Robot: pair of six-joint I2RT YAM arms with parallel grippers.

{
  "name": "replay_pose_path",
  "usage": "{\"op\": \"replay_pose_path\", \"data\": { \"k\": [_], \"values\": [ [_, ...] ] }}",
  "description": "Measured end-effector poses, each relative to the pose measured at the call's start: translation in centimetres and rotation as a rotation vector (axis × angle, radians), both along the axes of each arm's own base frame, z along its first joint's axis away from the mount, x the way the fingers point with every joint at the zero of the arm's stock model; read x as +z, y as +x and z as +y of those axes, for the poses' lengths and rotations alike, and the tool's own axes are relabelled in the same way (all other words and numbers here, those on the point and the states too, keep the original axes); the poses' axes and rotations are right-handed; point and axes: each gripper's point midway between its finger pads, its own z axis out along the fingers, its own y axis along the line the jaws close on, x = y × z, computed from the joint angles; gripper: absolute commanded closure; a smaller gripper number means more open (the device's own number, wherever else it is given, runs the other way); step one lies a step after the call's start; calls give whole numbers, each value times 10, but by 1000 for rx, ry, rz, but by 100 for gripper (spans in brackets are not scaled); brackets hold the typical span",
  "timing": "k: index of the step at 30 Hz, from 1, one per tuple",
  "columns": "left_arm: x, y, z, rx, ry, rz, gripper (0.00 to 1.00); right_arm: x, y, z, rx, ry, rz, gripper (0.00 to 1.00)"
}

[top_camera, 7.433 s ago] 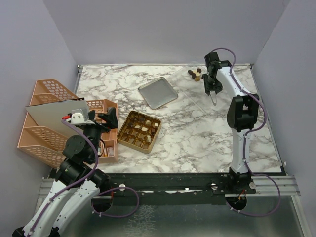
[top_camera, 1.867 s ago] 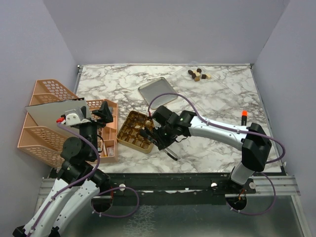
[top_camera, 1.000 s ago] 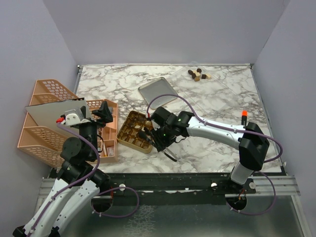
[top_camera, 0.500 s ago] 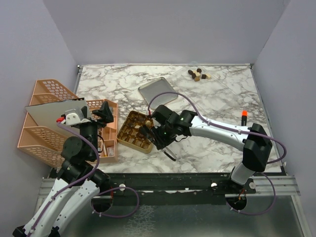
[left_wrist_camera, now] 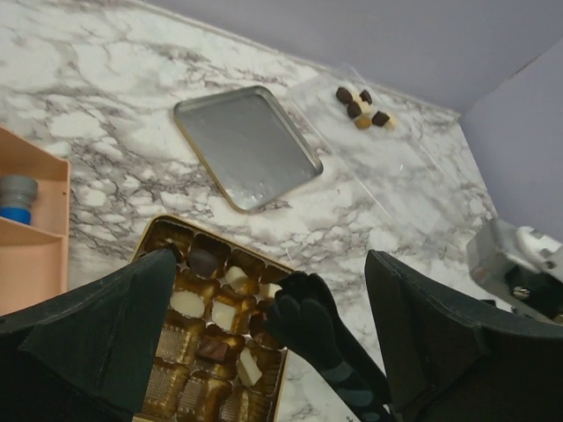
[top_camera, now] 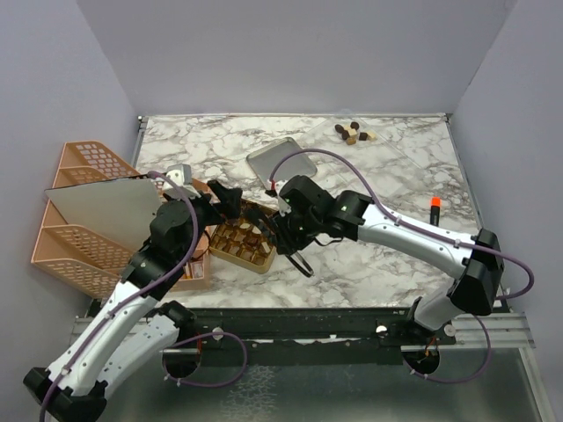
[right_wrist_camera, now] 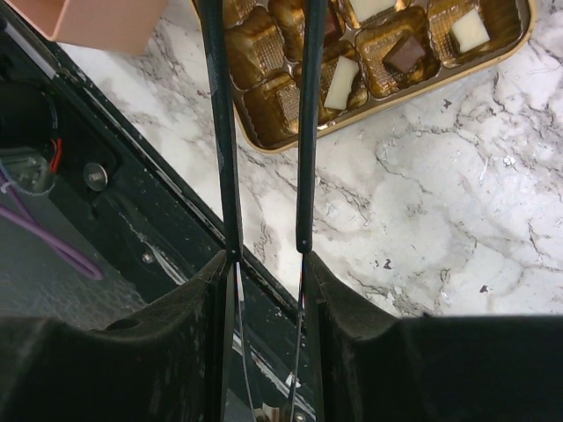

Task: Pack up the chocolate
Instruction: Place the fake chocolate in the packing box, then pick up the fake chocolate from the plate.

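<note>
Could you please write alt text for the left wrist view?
A golden-brown square gridded tray, holding white and dark chocolate pieces, lies on a marble table, framed by the open left gripper. The black right gripper reaches over it; a silver metal tray lies beyond.

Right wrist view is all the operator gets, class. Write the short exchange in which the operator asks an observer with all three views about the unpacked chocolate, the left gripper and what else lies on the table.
Operator: Where is the unpacked chocolate?
Observer: A small heap of chocolate lies at the far right of the table, on a clear sheet.
Operator: What about the left gripper?
Observer: The left gripper hangs open at the gold tray's left side, holding nothing.
Operator: Anything beyond the tray?
Observer: A shallow silver tin lies flat there, apart from the tray.
</note>
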Motion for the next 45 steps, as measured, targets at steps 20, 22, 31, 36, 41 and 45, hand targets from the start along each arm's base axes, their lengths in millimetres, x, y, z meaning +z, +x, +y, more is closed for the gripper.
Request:
{"op": "replay_pose_path", "data": {
  "k": [20,22,31,36,41,45],
  "values": [
    [-60,14,-42,-135,46,212,10,42,16,-1,-76,102,-116,65],
    [-63,15,-42,-138,54,219,10,45,18,-3,-89,102,-133,65],
    [-68,15,-42,-140,75,231,12,54,29,-13,-156,98,-193,65],
    [-79,17,-43,-140,93,264,12,56,32,-15,-176,96,-205,65],
    [-83,14,-42,-140,101,282,10,55,32,-16,-177,92,-206,65],
    [-73,12,-43,-146,77,275,8,51,33,-15,-168,78,-206,65]
  ]
}}
